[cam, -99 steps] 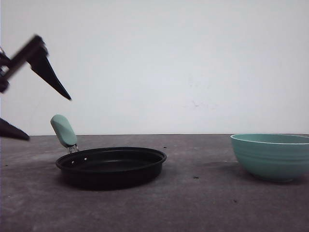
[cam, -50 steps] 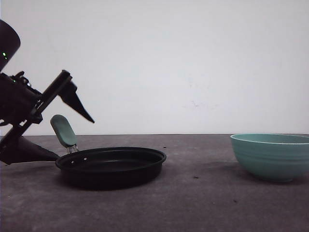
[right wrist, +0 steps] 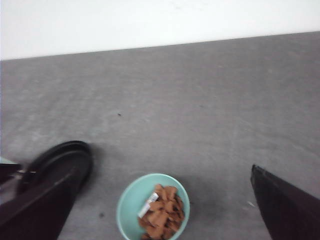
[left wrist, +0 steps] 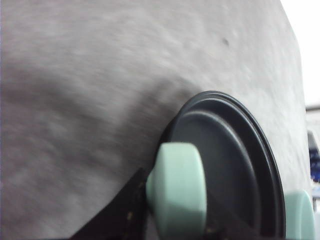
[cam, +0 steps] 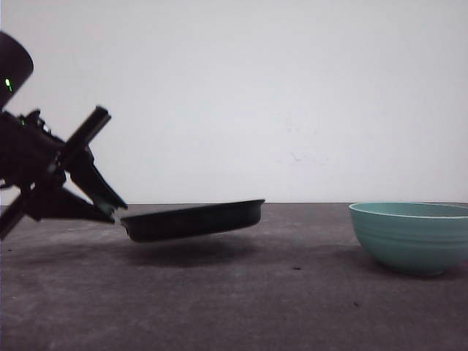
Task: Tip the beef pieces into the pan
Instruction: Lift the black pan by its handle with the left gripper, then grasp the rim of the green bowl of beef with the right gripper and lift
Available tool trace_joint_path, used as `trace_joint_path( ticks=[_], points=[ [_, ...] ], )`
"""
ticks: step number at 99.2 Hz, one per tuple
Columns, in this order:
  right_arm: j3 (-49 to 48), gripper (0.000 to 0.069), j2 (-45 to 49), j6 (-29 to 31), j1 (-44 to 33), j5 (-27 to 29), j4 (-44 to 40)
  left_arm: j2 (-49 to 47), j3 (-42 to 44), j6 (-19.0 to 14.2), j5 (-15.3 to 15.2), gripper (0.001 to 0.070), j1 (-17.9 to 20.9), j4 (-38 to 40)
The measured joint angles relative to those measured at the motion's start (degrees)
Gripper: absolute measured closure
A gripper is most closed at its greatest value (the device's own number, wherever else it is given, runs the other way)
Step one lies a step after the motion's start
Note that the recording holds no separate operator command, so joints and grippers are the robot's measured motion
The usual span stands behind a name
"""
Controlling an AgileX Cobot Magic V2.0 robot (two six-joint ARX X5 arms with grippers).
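Left hand: the left hand (cam: 102, 208) sits at the far left of the front view, its black fingers (left wrist: 127, 210) closed on either side of the pan's mint-green handle (left wrist: 177, 192).
Pan: the black frying pan (cam: 194, 219) hangs clear of the desk (cam: 292, 307) in the front view, tilted so that its far rim stands higher than the handle end, with a shadow on the desk beneath it. In the left wrist view its inside looks bare.
Right hand: the right hand (right wrist: 160, 210) is above the desk, its two dark fingers (right wrist: 285, 202) spread wide apart, gripping nothing, with the bowl between them in the right wrist view.
Beef pieces: the reddish-brown beef pieces (right wrist: 160, 212) lie heaped in the teal bowl (right wrist: 131, 205), with a small pale scrap among them.
Bowl: it stands upright on the desk at the right of the front view, well apart from the pan.
Desk: grey, with a few small dark specks.
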Motion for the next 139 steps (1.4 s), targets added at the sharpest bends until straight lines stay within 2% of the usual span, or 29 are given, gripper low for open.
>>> trace_joint_path(
  ticks=[7, 24, 32, 40, 47, 60, 78, 90, 115, 139],
  points=[
    [-1.33, 0.0008, 1.36, 0.0, 0.0, 1.97, -0.22, -4.22, 0.0, 1.46, 0.07, 0.0649, -0.22, -1.99],
    [-10.14, 0.0024, 9.38, 0.0, -0.17, 1.49, 0.87, -14.34, 0.0, 3.85, -0.04, 0.0649, -0.63, -9.86],
    [-15.61, 0.0087, 13.66, 0.0, -0.2, -0.39, 3.91, -18.75, 0.0, 4.68, -0.02, 0.0649, -1.44, -13.7],
    [-19.45, 0.0185, 16.63, 0.02, -0.22, -3.61, 6.56, -23.19, 0.0, 5.05, 0.0, 0.0649, -2.21, -16.44],
    [-20.37, 0.026, 19.61, 0.0, -0.22, -4.26, 8.66, -26.91, 0.0, 5.09, 0.04, 0.0649, -2.95, -18.05],
    [-20.37, 0.0311, 24.44, 0.02, -0.22, -4.35, 12.79, -31.28, 0.0, 5.09, 0.11, 0.0649, -4.42, -20.26],
    [-20.37, 0.0361, 28.89, 0.02, -0.28, -5.79, 15.74, -33.18, 0.0, 5.11, 0.17, 0.0649, -6.64, -21.81],
    [-20.37, 0.0367, 32.85, 0.04, -0.28, -7.56, 16.35, -33.16, 0.0, 5.16, 0.11, 0.0649, -7.78, -21.86],
    [-20.37, 0.0376, 37.48, 1.22, -0.28, -7.74, 20.33, -33.16, 0.0, 5.27, -0.66, 0.0649, -8.85, -21.88],
    [-20.35, 0.0568, 41.97, 2.19, -0.28, -7.85, 22.21, -33.16, 0.0, 5.29, -0.81, 0.0649, -9.55, -23.47]
  ],
)
